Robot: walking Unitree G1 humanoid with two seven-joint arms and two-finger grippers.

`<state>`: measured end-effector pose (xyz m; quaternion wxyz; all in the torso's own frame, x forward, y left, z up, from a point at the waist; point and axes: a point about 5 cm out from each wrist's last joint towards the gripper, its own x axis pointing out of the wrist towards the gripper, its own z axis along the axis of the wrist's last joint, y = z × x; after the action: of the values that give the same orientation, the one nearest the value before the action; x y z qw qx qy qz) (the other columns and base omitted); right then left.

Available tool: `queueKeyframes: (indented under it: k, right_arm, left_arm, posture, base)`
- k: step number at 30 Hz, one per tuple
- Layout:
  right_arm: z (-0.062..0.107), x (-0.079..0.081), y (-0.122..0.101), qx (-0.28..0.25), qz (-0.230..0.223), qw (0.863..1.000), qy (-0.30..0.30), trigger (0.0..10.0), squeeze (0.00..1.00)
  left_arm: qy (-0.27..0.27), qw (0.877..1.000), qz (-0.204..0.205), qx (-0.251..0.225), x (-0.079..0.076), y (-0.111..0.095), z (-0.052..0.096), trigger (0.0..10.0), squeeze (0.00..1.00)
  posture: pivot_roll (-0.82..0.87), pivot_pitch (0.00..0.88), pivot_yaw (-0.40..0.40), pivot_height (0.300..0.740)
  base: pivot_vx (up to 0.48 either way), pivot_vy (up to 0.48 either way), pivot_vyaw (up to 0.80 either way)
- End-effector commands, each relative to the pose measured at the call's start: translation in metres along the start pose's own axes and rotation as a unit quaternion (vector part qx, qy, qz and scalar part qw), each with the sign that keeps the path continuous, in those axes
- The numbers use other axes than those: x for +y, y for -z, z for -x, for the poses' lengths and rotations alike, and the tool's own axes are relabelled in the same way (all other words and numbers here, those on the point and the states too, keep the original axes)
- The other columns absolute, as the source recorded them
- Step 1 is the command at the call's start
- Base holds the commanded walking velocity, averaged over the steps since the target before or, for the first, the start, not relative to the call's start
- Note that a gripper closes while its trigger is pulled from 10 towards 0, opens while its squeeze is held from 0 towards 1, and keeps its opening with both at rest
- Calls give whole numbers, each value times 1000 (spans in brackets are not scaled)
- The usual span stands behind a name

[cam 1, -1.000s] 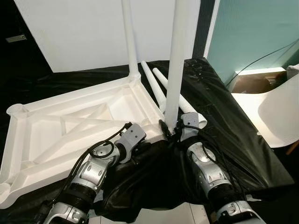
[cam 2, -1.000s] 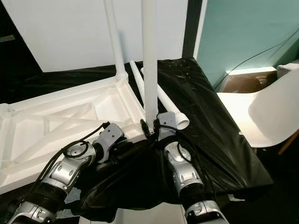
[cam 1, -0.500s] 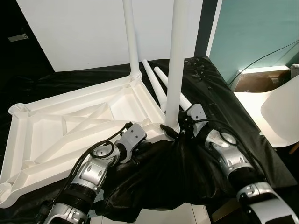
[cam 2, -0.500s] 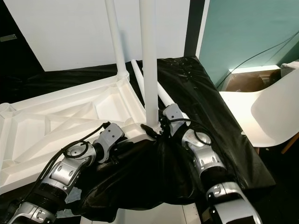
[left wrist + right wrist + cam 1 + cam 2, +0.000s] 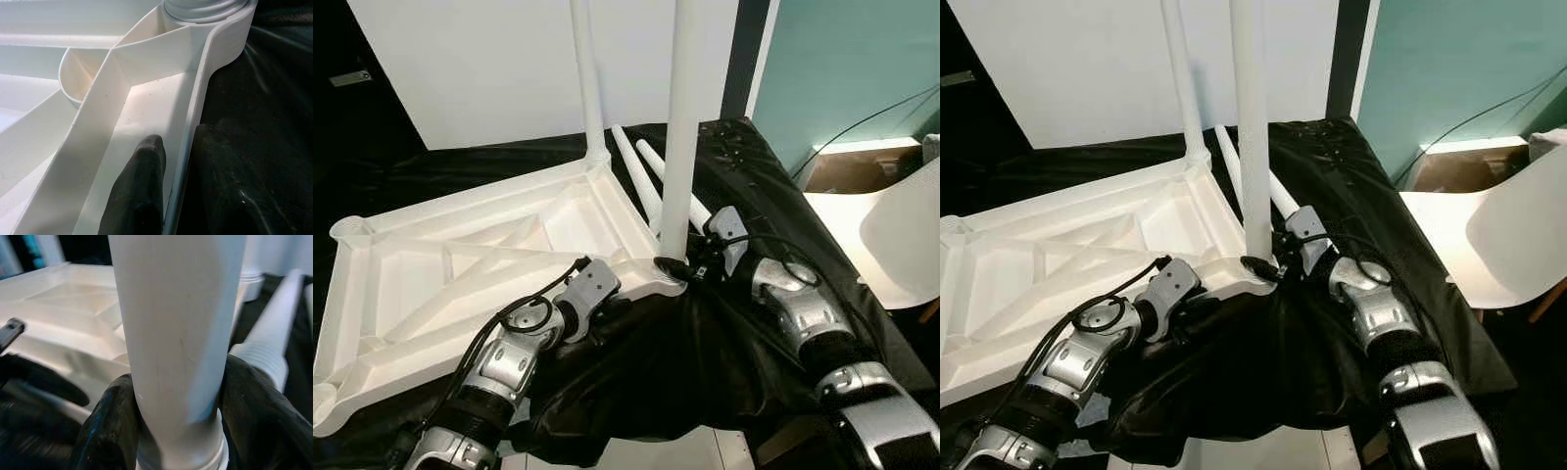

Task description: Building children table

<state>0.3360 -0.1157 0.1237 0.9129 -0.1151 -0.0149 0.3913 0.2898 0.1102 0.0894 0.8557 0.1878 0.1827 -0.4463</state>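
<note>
Tabletop [image 5: 460,264]: white plastic, lying upside down on the black sheet [image 5: 773,225], ribbed underside up.
Near leg [image 5: 677,127]: white tube, upright in the tabletop's near right corner socket.
Far leg [image 5: 587,78]: white tube, upright in the corner socket beyond the right tool.
Loose legs [image 5: 641,181]: two white tubes lying side by side on the black sheet, beyond the right tool and just past the near leg.
Right tool [image 5: 677,266]: at the foot of the near leg; fingers closed around it, one each side.
Right wrist view: one black finger [image 5: 110,426] presses each flank of the near leg just above its collar; a threaded end of a loose leg [image 5: 266,357] lies just behind; the left tool shows dark and blurred off to one side.
Left tool [image 5: 607,313]: at the tabletop's near edge, beside the right tool, its fingers hidden under the wrist in the head views.
Left wrist view: one black finger [image 5: 139,191] lies inside the tabletop's rim channel, against the rim wall; the other finger is outside the rim, lost against the black sheet; the rim sits between them, grip closed on it.
Surroundings: white chair [image 5: 901,240] well to the right of the right tool; white panel [image 5: 489,69] and teal wall [image 5: 842,59] beyond.
</note>
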Motion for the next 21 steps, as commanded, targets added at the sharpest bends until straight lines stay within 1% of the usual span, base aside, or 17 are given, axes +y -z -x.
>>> queueKeyframes:
  k: [1,2,3,4,5,7,8,9,10,12,13,18,19,20,21]
  right_arm:
    - [5,6,21,43,-15,996,77,0,0]
    - [6,11,24,37,-29,991,128,0,0]
    - [8,17,28,30,-46,981,184,0,0]
    - [8,17,28,30,-46,981,184,0,0]
    - [11,20,30,27,-58,973,220,0,0]
    - [13,22,33,24,-90,956,277,0,0]
    - [13,22,33,24,-90,956,277,0,0]
    - [14,18,34,20,-102,946,307,0,0]
    - [14,18,34,20,-102,946,307,0,0]
    - [17,10,31,11,-104,928,358,0,0]
    - [17,8,29,10,-96,924,369,0,0]
    - [16,10,28,12,-83,924,373,0,0]
    - [11,17,25,9,-73,939,337,10000,0]
    - [11,17,25,9,-73,939,337,10000,0]
    - [8,22,23,7,-65,949,309,10000,0]
  left_arm:
    - [49,996,38,65,-20,34,-4,10000,0]
    - [49,996,39,65,-20,34,-4,10000,0]
    - [48,996,39,66,-20,34,-4,10000,0]
    - [48,996,39,66,-20,34,-4,10000,0]
    - [48,996,39,66,-20,35,-4,10000,0]
    - [48,996,39,67,-21,35,-3,10000,0]
    - [48,996,39,67,-21,35,-3,10000,0]
    - [48,996,38,67,-20,35,-3,10000,0]
    - [48,996,38,67,-20,35,-3,10000,0]
    - [50,996,35,68,-19,34,-3,10000,0]
    - [51,996,34,68,-19,34,-4,10000,0]
    - [53,996,33,68,-18,33,-4,10000,0]
    - [54,996,32,68,-18,33,-4,10000,0]
    - [54,996,32,68,-18,33,-4,10000,0]
    - [54,996,31,68,-19,33,-5,10000,0]
  posture:
    - [16,0,14,740]
    - [21,0,11,740]
    - [21,0,11,740]
    - [21,0,11,740]
    - [24,0,12,740]
    - [25,0,14,740]
    - [25,0,14,740]
    - [26,0,17,740]
    - [26,0,17,740]
    - [21,0,24,740]
    - [19,0,26,740]
    - [19,0,26,740]
    - [10,0,31,740]
    - [10,0,31,740]
    - [10,0,31,740]
  base:
    - [0,0,0]
    - [0,0,0]
    - [0,0,0]
    - [0,0,0]
    - [0,0,0]
    - [0,0,0]
    - [0,0,0]
    - [0,0,0]
    - [0,0,0]
    - [0,0,0]
    - [0,0,0]
    - [0,0,0]
    - [0,0,0]
    - [0,0,0]
    - [0,0,0]
